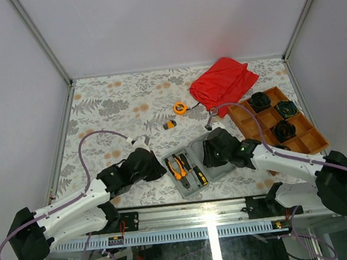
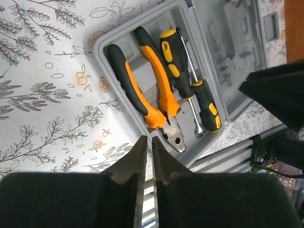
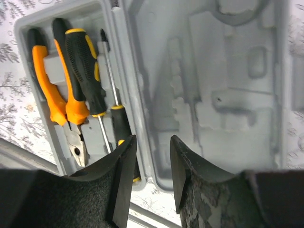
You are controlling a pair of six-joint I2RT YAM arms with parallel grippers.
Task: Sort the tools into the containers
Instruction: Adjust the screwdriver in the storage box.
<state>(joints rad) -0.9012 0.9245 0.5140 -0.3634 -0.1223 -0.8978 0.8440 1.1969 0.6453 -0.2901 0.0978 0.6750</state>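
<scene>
- Floral tablecloth (image 1: 108, 102) carries the job as I watch from afar: pliers (image 2: 152, 90), a long screwdriver (image 2: 176, 57) and a short screwdriver (image 2: 207, 102) lie in the filled tray (image 2: 107, 45), just ahead of the left gripper (image 2: 149, 138).
- Left fingers stand all but closed, a hair's slit between them, gripping nothing. Driven down like that, I reckon they would jab the pliers' nose or tip the tray's rim.
- Right gripper (image 3: 152, 140) hovers with fingers partly parted and empty. The short screwdriver's handle disappears under one fingertip, and the empty tray (image 3: 228, 76) lies ahead of the other.
- Closing here could, in my judgement, pinch the ridge between the trays and drag the whole case.
- Tape measure (image 1: 180, 107) and the tiny orange-black piece (image 1: 170, 124) lie loose, well beyond both sets of fingers. Reaching over for them, either arm could snag the case, or the two arms could collide.
</scene>
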